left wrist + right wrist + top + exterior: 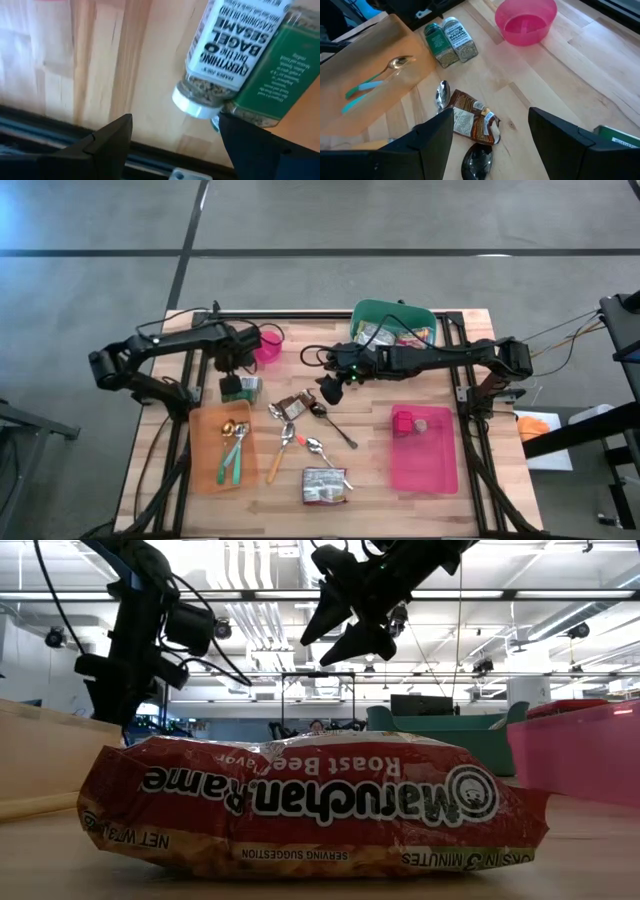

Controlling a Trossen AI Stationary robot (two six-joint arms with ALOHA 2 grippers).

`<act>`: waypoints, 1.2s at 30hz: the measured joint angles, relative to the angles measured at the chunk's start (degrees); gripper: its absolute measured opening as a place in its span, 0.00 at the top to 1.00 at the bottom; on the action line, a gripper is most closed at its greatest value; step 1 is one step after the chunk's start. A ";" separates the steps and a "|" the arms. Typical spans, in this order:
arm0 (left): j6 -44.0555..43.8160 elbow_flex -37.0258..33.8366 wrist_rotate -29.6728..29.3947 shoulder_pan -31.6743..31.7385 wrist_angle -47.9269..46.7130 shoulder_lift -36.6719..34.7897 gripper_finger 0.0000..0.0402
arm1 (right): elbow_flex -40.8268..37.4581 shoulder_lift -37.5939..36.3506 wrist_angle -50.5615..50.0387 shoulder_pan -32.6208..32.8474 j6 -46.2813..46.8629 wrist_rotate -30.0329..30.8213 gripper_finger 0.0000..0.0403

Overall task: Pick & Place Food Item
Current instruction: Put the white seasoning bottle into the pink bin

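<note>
Brown snack packet [471,120] lies flat on our counter [560,75] in front of our right pincer [327,393], whose fingers stand released well above the counter, nearer than our released left pincer [232,375].

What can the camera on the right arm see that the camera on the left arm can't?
Only the right wrist view shows the pink plastic bowl, the orange tray with a teal-handled spoon, the crumpled brown snack packet and the open right gripper. Only the left wrist view shows the open left gripper close above the jars. Both show the two spice jars lying side by side: the white-label bagel seasoning jar and the green-label jar.
</note>
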 joint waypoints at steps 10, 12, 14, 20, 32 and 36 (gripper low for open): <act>2.07 -2.63 1.54 0.00 0.82 -0.02 0.25 | 0.00 0.02 -0.13 0.18 0.01 0.03 0.37; 2.17 -3.59 1.53 0.00 1.01 -0.02 0.25 | 0.00 0.02 -0.13 0.18 -0.01 0.03 0.37; 2.39 -4.36 1.53 0.00 1.25 -0.04 0.25 | 0.00 0.02 -0.13 0.18 -0.22 0.03 0.37; 2.59 -6.04 1.46 -0.01 5.52 -0.04 0.25 | 0.00 0.02 -0.16 0.18 -1.31 0.05 0.37; 4.78 -9.55 1.05 -0.04 14.12 -0.02 0.25 | 0.00 0.07 -1.03 0.18 -1.34 0.05 0.37; 6.94 -11.09 1.06 -0.04 16.32 0.02 0.25 | 0.00 0.09 -1.23 0.18 -1.35 0.05 0.37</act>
